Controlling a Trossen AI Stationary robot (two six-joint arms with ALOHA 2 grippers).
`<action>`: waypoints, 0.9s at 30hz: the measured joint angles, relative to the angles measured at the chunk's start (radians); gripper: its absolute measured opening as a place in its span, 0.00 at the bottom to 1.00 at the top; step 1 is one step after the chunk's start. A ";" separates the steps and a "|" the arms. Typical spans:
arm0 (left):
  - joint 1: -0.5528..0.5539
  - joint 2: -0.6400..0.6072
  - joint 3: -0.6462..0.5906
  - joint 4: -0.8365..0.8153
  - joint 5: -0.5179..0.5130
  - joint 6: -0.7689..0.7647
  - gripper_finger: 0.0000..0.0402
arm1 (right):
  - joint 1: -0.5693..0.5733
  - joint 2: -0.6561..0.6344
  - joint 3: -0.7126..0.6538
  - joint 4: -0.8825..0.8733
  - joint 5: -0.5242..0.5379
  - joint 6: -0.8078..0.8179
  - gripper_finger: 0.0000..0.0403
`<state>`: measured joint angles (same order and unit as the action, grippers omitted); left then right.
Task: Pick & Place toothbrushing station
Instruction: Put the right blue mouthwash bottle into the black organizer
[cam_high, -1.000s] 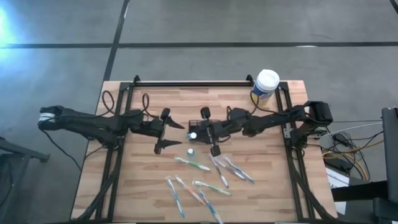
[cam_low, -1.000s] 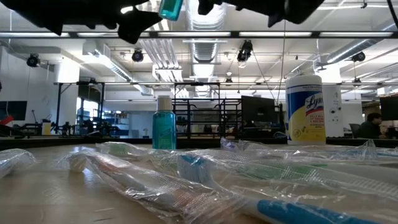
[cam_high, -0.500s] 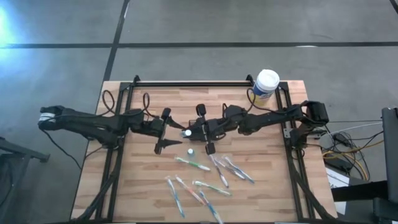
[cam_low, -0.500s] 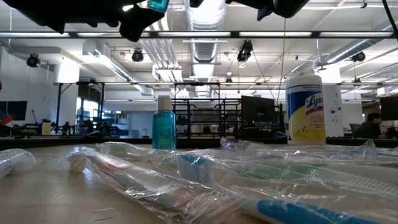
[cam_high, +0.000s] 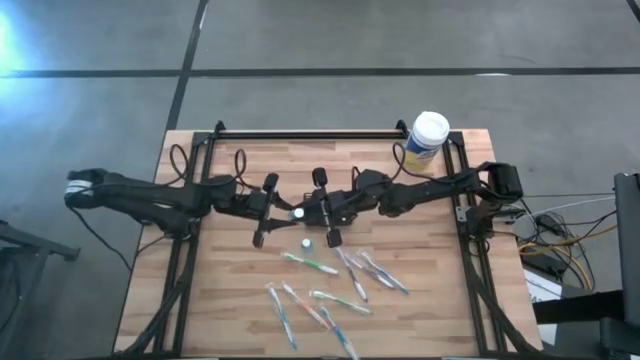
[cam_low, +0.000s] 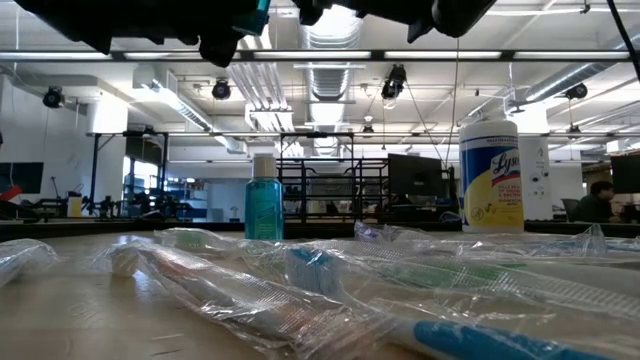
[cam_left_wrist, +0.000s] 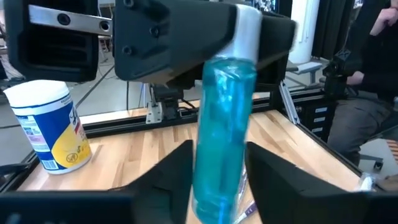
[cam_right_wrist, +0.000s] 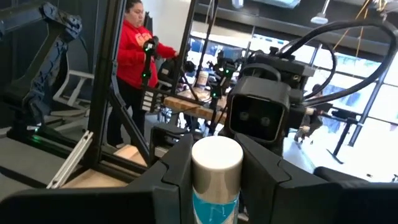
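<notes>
Since a second ago the right arm has carried the clear blue plastic bottle with the pale cap (cam_left_wrist: 224, 124) leftward over the middle of the pale wooden counter (cam_high: 210, 290). The left end effector (cam_high: 283, 209), which was spread wide then, has now closed in on it. Its two dark fingers (cam_left_wrist: 177, 174) press the bottle's sides low on the body. The right end effector (cam_high: 308, 212) grips the same bottle at the cap end, so both arms hold it in the air between them.

The small black wire-mesh holder (cam_low: 315, 190) stands on the counter just behind a second blue bottle with a white cap (cam_low: 263, 195). From above, the meeting arms hide the holder.

Several toothbrushes in clear plastic wrap (cam_high: 335, 285) lie scattered on the near part of the counter, apart from both bottles. A white-lidded canister with a yellow label (cam_high: 428, 135) stands at the far right corner.

Beyond the counter is a large workshop with ceiling ducts, strip lights and grey floor. A person in a red top (cam_right_wrist: 134, 68) stands at another bench.
</notes>
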<state>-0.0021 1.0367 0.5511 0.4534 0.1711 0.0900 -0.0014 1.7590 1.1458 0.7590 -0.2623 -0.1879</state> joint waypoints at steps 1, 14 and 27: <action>0.000 0.006 0.001 0.000 -0.001 0.007 0.31 | -0.001 0.005 0.001 0.001 -0.001 0.003 0.22; 0.000 0.002 0.002 -0.017 -0.011 0.044 0.16 | -0.002 -0.015 0.016 -0.079 0.005 0.103 0.26; 0.000 -0.014 0.001 -0.099 -0.066 0.077 0.16 | 0.055 -0.017 0.367 -0.894 0.261 0.189 0.54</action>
<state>-0.0017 1.0229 0.5520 0.3546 0.1047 0.1671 0.0531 1.7420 1.5123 -0.1352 -0.0011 0.0013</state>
